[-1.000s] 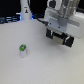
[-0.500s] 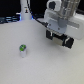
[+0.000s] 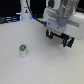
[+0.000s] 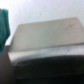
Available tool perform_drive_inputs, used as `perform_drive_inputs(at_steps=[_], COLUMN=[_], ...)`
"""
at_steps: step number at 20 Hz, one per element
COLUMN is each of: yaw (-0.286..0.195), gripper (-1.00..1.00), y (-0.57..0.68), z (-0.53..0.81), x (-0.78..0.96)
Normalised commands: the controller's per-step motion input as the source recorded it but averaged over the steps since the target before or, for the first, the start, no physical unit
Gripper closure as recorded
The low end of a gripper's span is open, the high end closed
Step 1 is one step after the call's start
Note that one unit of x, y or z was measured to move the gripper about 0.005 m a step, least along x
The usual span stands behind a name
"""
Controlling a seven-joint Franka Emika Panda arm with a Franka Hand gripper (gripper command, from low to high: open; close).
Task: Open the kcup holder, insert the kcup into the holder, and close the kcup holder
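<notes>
Kcup [image 3: 22, 49] stands upright on the white table [image 3: 20, 70], toward the exterior view's left and nearer the camera than anything else; white body, green top, nothing touching it. Behind it and toward the exterior view's right, well apart from the pod, hangs the gripper [image 3: 60, 38], its pale housing above and 2 dark fingers [image 3: 50, 35] pointing down. A gap shows between the 2 fingers and nothing sits in it, so the jaws read as apart and empty. Below and behind the gripper, the exterior view is too washed out to tell what lies on the table there. A white bottle-like post [image 3: 25, 13] stands at the far edge, up toward the exterior view's left, with dark background behind it. Wrist view, blurred: a grey boxy block [image 4: 47, 42] with a flat top face and a front edge fills most of the frame; a teal-green shape [image 4: 4, 27] sits at 1 side, identity unclear. Kcup holder cannot be made out with certainty in either view.
</notes>
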Motion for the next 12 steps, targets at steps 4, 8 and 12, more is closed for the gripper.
perform_drive_inputs(at_steps=[4, 8, 12], yaw=[-0.213, -0.266, -0.282], gripper=[-1.0, -1.0, -1.0], y=[-0.47, -0.43, -0.4], z=[0.43, 0.37, 0.31], x=[0.06, -0.01, -0.04])
